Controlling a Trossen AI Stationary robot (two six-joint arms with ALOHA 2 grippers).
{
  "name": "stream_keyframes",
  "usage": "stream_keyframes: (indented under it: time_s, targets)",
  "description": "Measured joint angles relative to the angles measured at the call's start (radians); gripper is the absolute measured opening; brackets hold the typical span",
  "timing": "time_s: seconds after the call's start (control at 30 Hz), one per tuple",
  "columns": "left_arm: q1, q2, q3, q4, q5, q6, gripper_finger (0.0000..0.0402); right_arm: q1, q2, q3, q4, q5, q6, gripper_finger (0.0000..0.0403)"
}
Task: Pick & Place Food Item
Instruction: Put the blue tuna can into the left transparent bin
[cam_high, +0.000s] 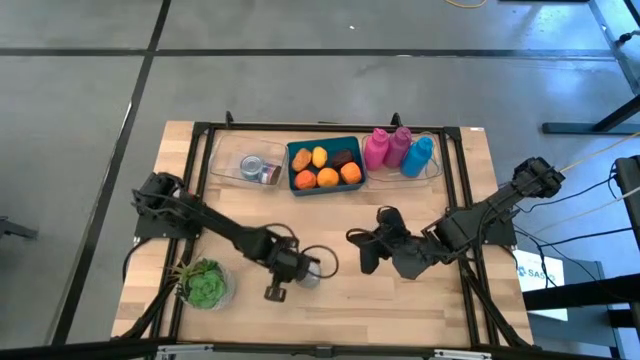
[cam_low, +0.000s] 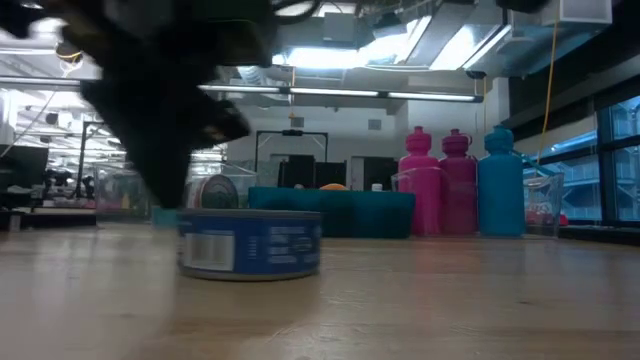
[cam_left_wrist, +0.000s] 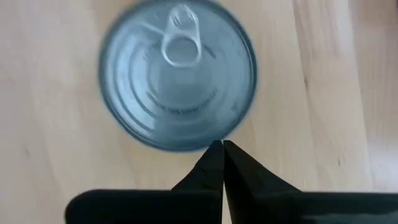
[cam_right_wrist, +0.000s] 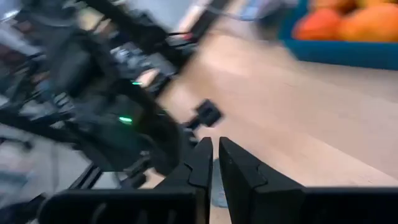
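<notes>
A flat silver can with a pull-tab lid (cam_left_wrist: 177, 73) stands on its base on the wooden table, near the middle front (cam_high: 309, 279); in the low view it shows a blue label (cam_low: 250, 243). My left gripper (cam_left_wrist: 222, 146) is shut and points down, its tips at the edge of the can's rim. In the low view it is a dark blur (cam_low: 160, 110) above and beside the can. My right gripper (cam_right_wrist: 215, 155) is shut and hangs over bare table to the can's right (cam_high: 366, 256), touching nothing. My left gripper comes from above with its shut tips level with the can's rim (cam_left_wrist: 211, 142), on the side away from the pull tab. I cannot tell whether they touch the rim or hover just over it. The can sits flat on the table.
Along the far edge stand a clear bin with another can (cam_high: 248, 166), a teal bin of oranges and other food (cam_high: 325, 166), and two pink bottles and a blue one in a clear tray (cam_high: 398, 150). A potted plant (cam_high: 205, 284) sits at the near left.
</notes>
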Motion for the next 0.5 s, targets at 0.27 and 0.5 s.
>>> stream_keyframes:
  time_s: [0.27, 0.5]
  targets:
    - [0.118, 0.002, 0.0, 0.075, 0.056, -0.027, 0.0001, 0.075, -0.003, 0.0, -0.339, 0.014, 0.389, 0.0004]
    - [0.163, -0.008, 0.0, 0.068, 0.151, -0.298, 0.0002, 0.076, -0.003, 0.0, -0.371, -0.031, 0.433, 0.0007]
